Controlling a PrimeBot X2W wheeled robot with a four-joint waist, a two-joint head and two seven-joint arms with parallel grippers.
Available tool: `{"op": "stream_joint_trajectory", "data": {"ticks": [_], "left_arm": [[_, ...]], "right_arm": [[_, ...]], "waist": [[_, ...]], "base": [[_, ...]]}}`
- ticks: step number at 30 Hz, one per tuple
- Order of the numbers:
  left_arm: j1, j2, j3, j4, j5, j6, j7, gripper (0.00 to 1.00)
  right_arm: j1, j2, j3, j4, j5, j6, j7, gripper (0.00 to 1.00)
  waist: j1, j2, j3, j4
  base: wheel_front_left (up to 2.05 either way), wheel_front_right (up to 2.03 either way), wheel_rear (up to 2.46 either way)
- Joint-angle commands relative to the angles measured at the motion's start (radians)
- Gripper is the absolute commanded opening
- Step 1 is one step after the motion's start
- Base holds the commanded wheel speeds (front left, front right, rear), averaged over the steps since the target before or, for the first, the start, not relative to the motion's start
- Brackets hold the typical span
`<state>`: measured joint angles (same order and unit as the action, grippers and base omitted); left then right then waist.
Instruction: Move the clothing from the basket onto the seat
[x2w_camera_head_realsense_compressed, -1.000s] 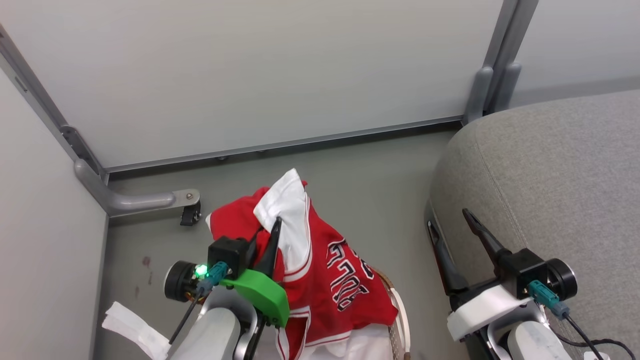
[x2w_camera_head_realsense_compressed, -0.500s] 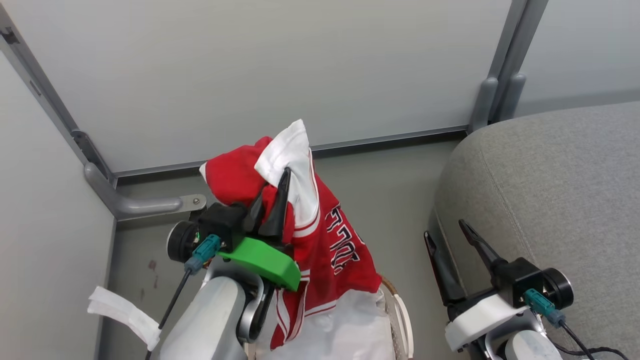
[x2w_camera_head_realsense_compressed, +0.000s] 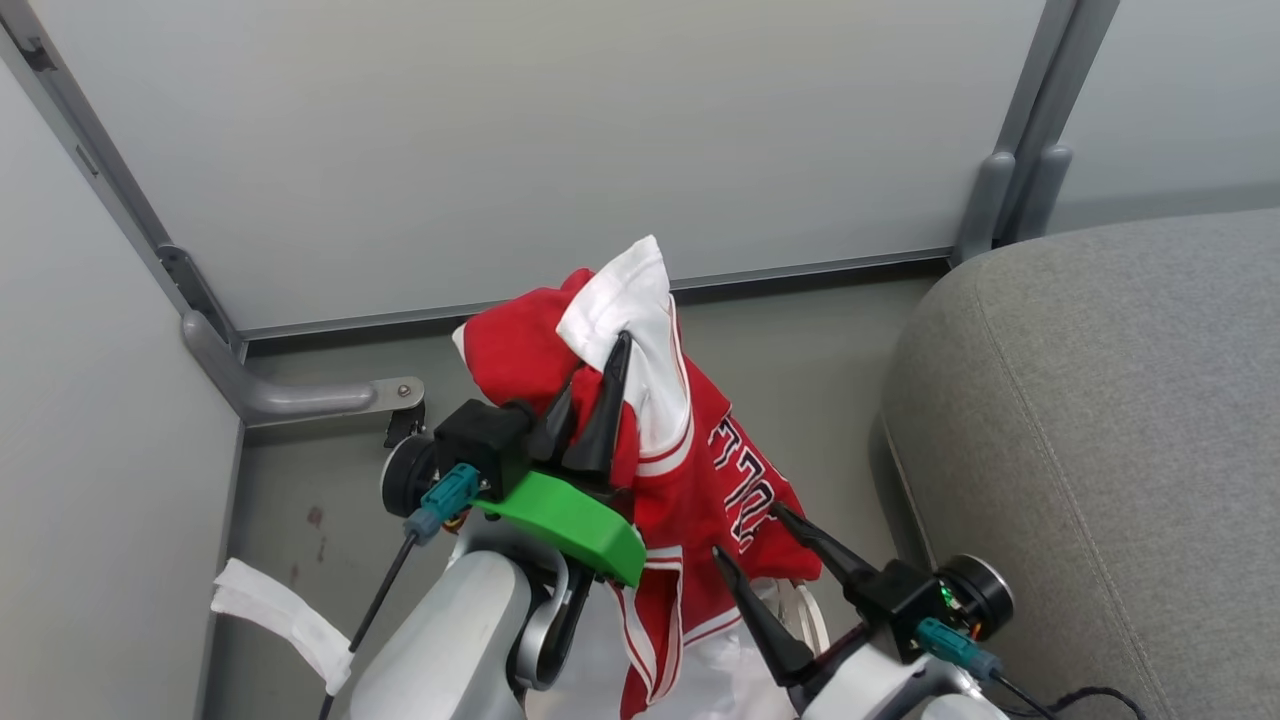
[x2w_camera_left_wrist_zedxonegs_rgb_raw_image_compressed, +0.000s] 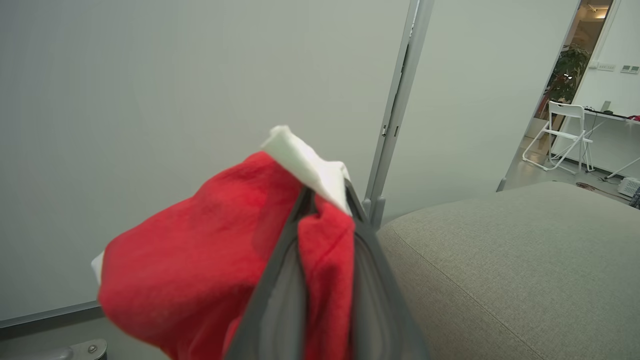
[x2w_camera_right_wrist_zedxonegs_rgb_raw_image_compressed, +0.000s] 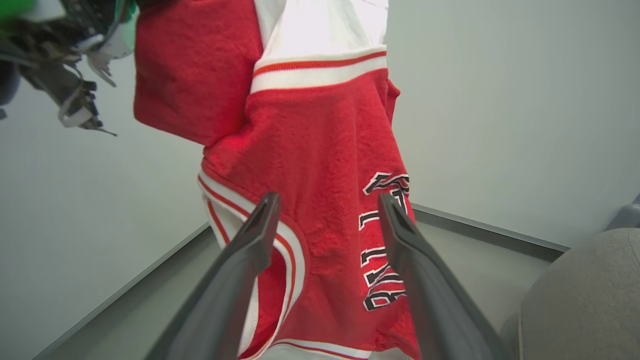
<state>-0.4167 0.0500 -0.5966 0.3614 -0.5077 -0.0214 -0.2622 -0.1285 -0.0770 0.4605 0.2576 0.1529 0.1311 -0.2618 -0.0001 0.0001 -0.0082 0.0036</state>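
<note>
Though largely hidden, basket (x2w_camera_head_realsense_compressed: 808, 618) perhaps under jersey (x2w_camera_head_realsense_compressed: 690, 470)

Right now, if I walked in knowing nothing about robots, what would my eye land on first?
The bright red jersey hangs in mid-air at the centre, pinched at its top by the left gripper. Just below and to its right, the right gripper points its open fingers at the jersey's lettered lower part. A big grey seat sits at the right side.

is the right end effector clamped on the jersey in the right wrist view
No, the right end effector stands wide open, and the red jersey hangs across the gap without being pinched.
</note>
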Motion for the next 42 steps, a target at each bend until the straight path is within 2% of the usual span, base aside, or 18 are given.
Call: {"op": "stream_joint_trajectory", "data": {"ticks": [1, 10, 16, 24, 32, 42], "left_arm": [[-0.009, 0.002, -0.008, -0.007, -0.012, 0.005, -0.004, 0.0], [-0.018, 0.002, -0.074, -0.014, -0.042, 0.017, -0.004, 0.0], [-0.027, 0.002, -0.105, -0.013, -0.055, 0.024, -0.004, 0.0], [-0.032, 0.002, -0.135, -0.015, -0.07, 0.03, -0.004, 0.0], [-0.033, 0.002, -0.158, -0.014, -0.083, 0.031, -0.004, 0.0], [-0.025, 0.002, -0.193, -0.018, -0.109, 0.024, -0.002, 0.0]], "right_arm": [[-0.025, -0.002, 0.023, 0.011, 0.016, -0.001, -0.005, 1.0], [-0.149, 0.017, 0.159, 0.131, 0.088, -0.001, -0.005, 1.0], [-0.186, 0.024, 0.183, 0.166, 0.11, -0.001, -0.005, 1.0], [-0.206, 0.025, 0.209, 0.148, 0.152, -0.001, -0.005, 1.0], [-0.224, 0.024, 0.228, 0.143, 0.107, -0.001, -0.005, 1.0], [-0.27, 0.024, 0.202, 0.177, 0.054, -0.001, -0.005, 1.0]], "waist": [[0.0001, -0.0001, 0.002, 0.004], [0.0001, -0.0001, 0.011, 0.025], [0.0001, -0.0001, 0.017, 0.038], [0.0001, -0.0001, 0.021, 0.049], [0.0001, -0.0001, 0.024, 0.056], [0.0001, -0.0001, 0.033, 0.072]], "base": [[0.0, 0.0, 0.0], [0.0, 0.0, 0.0], [0.0, 0.0, 0.0], [0.0, 0.0, 0.0], [0.0, 0.0, 0.0], [0.0, 0.0, 0.0]]}}
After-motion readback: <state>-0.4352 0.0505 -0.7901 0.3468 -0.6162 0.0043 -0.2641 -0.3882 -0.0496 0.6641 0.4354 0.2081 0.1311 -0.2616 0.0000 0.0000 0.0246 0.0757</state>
